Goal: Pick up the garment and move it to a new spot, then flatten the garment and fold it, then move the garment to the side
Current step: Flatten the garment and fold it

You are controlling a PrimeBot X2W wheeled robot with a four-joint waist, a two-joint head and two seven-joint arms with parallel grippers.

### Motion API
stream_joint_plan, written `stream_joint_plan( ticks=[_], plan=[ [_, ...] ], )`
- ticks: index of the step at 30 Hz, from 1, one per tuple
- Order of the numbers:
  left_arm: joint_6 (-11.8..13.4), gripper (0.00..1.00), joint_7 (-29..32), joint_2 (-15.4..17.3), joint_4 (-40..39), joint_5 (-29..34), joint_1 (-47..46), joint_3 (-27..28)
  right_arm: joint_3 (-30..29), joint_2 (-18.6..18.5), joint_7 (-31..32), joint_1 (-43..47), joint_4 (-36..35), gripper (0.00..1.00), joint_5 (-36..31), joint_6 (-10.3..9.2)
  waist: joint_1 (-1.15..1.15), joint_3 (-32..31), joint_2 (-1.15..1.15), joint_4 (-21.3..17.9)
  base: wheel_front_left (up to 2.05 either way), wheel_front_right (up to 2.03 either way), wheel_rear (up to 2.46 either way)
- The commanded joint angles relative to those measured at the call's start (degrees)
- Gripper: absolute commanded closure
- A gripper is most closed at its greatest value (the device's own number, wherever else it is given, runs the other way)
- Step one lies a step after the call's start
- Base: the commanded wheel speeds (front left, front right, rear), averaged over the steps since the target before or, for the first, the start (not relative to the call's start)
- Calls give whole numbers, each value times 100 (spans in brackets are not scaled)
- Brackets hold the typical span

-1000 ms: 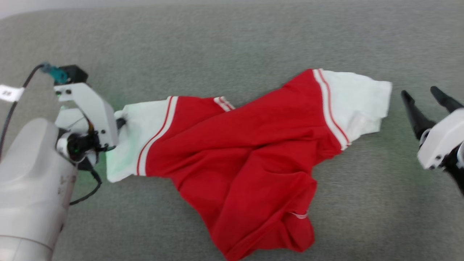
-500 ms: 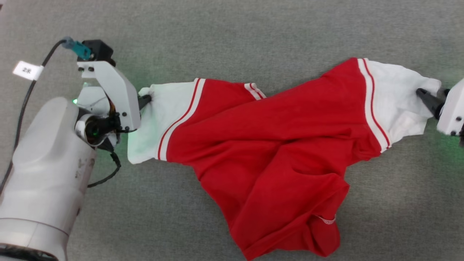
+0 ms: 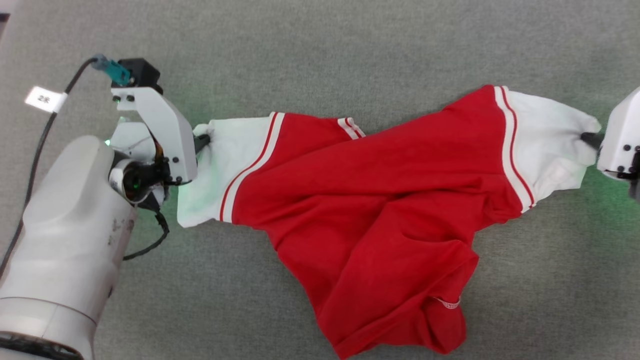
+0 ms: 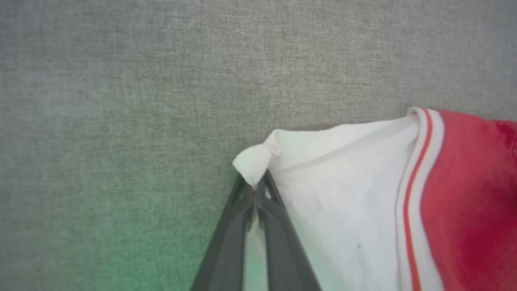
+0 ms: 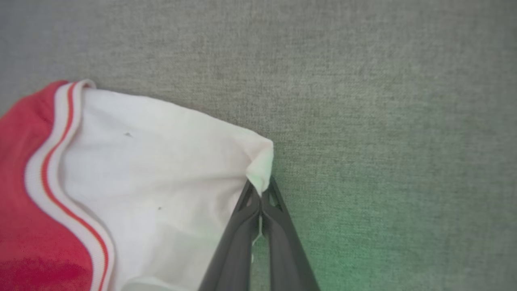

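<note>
currently left gripper (image 4: 255,188) and right gripper (image 5: 261,194) each clench one sleeve tip of the garment (image 3: 370,200). lift both evenly until it hangs clear of the table between them.

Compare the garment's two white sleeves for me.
The left sleeve lies fairly smooth; the right sleeve is creased and sits higher in the head view. The left end effector pinches the former, the right end effector the latter. Both are gripped at an outer corner.
</note>
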Motion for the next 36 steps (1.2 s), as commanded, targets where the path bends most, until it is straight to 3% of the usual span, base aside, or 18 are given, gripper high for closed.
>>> stream_joint_plan(
  ticks=[1,9,18,31,36],
  plan=[
    [20,100,36,-10,125,-16,227,-163,1,135,15,19,117,100,72,0,0,-159,0,-45,0,0,0],
    [18,100,-81,204,-93,-118,-203,-260,135,205,-429,-361,55,100,293,0,0,-767,0,-147,0,0,0],
    [17,100,-473,261,-153,-172,-923,-249,621,271,-1578,-1156,216,100,299,0,0,-1544,0,-208,0,0,0],
    [38,100,-1605,69,390,26,-2363,-7,1770,289,-3843,-2629,1308,100,277,-1,0,-2270,0,-320,0,0,0],
    [118,100,-1803,-83,697,83,-2792,-3,2126,376,-4350,-3186,1992,100,337,-1,0,-2396,0,-343,0,0,0]
  ],
)
